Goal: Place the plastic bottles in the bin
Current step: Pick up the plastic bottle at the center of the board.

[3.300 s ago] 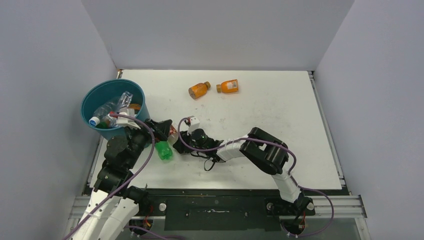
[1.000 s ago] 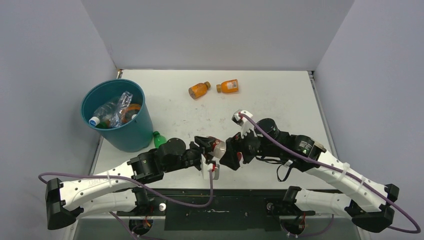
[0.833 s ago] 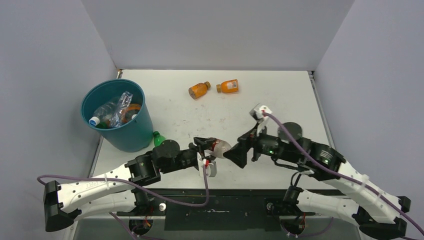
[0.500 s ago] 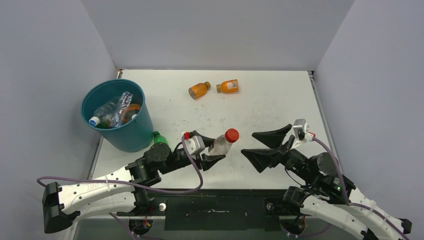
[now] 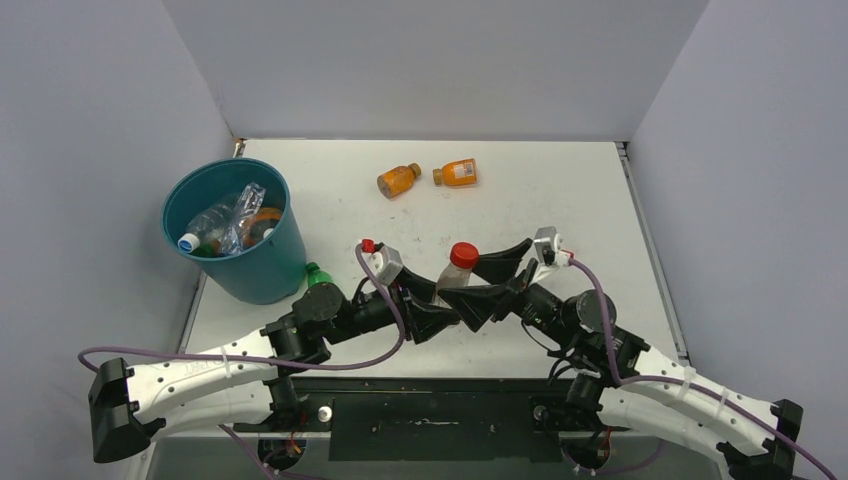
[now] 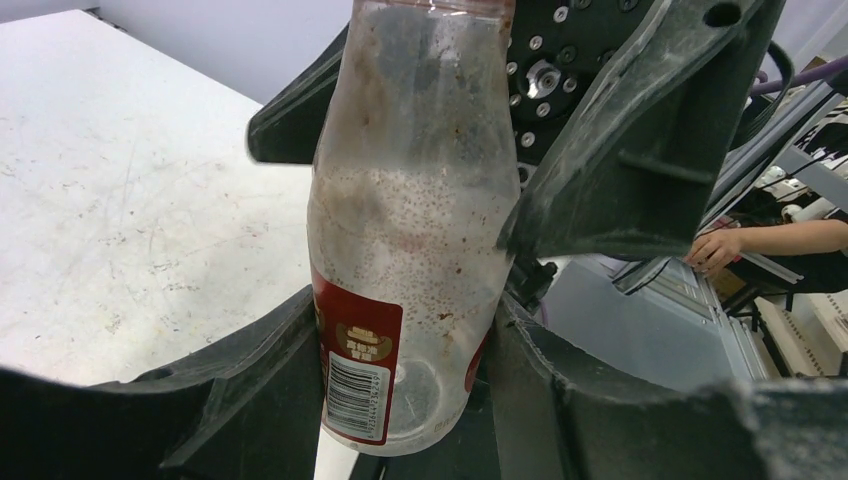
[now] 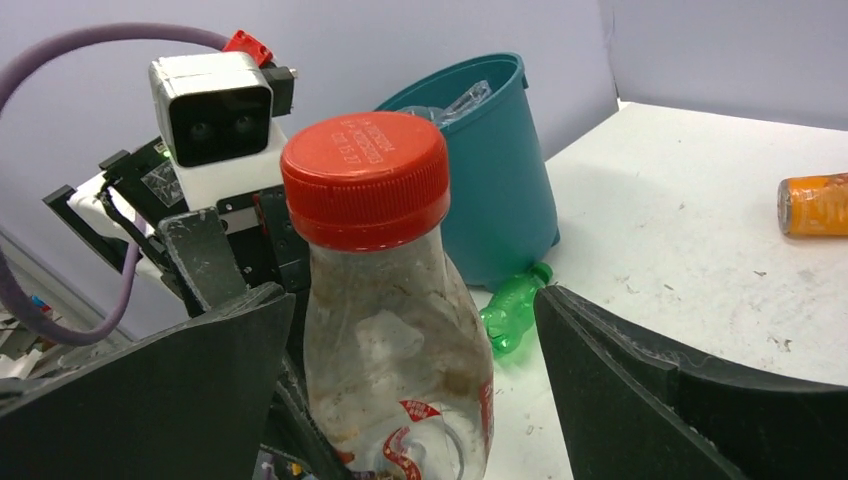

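a white table (image 5: 560, 200), scuffed with faint dark marks, sits boxed in by 3 plain pale walls (image 5: 430, 70) (back, left, right). a metal rail (image 5: 655, 260) runs along its right edge, and a black plate (image 5: 430, 412) lies across the near edge. in the left wrist view a person (image 6: 745, 240) shows beyond the table, 1 hand out over grey shelving.

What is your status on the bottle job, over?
Left gripper shut on red-capped bottle, upright. Right gripper open, jaws straddling it. Bin far left, part-filled. Green bottle lies at its base.
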Controlling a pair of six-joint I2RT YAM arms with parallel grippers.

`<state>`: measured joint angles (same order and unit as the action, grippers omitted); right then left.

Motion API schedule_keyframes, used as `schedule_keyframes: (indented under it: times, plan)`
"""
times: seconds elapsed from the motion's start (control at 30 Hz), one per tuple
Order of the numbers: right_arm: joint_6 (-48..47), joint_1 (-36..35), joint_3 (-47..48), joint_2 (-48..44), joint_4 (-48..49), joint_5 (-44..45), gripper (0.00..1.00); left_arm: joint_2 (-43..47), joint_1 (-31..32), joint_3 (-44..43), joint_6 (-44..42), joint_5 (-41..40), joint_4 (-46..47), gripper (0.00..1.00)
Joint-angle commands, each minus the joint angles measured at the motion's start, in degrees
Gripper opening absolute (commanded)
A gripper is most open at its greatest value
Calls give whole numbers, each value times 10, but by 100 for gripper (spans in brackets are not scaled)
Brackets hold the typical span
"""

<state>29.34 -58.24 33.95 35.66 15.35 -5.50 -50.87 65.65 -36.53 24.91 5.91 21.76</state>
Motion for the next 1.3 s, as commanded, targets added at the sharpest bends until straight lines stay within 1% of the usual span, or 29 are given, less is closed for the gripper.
schedule_keyframes:
  times: [0.0,0.03,0.1,0.17,0.23,0.27,0.33,0.4,0.47,0.53,0.57,0.7,0.8,0.83,0.9,1.03,1.2,1.27]
  plan:
    - [5,-18,15,41,65,9,97,9,1,-9,14,12,51,17]
    - [2,-25,14,46,64,14,97,13,1,-7,14,9,55,17]
    - [-1,-35,12,53,64,22,89,20,1,-4,12,1,60,16]
    - [-4,-46,8,57,66,27,76,26,1,-1,12,-9,62,16]
    - [-6,-55,4,59,67,32,61,32,1,5,7,-11,72,18]
    - [-7,-58,2,59,67,34,51,35,2,8,5,-11,77,24]
    - [-10,-60,-2,56,66,36,42,39,2,13,4,-10,81,46]
    - [-15,-60,-7,47,63,39,36,44,2,14,4,-9,77,71]
    - [-23,-60,-9,34,53,46,33,54,2,17,6,-17,66,97]
    - [-32,-60,-13,21,38,53,31,77,1,25,9,-35,54,96]
    - [-53,-60,-14,14,29,70,31,93,1,29,10,-50,45,96]
    - [-55,-61,-20,-10,-13,99,29,167,0,40,2,-132,23,96]
    - [-63,-60,-32,-15,-26,114,28,190,-1,16,11,-195,-2,96]
    - [-64,-61,-38,-13,-25,120,28,181,-1,-16,17,-216,-26,96]
    - [-64,-61,-45,-7,-17,122,28,146,-3,-76,21,-232,-89,96]
    - [-67,-64,-47,13,2,114,28,49,-4,-195,9,-218,-206,96]
    - [-77,-71,-36,31,1,112,27,-38,-6,-260,-8,-149,-274,96]
    - [-81,-73,-34,30,0,113,27,-60,-6,-271,-5,-131,-291,100]
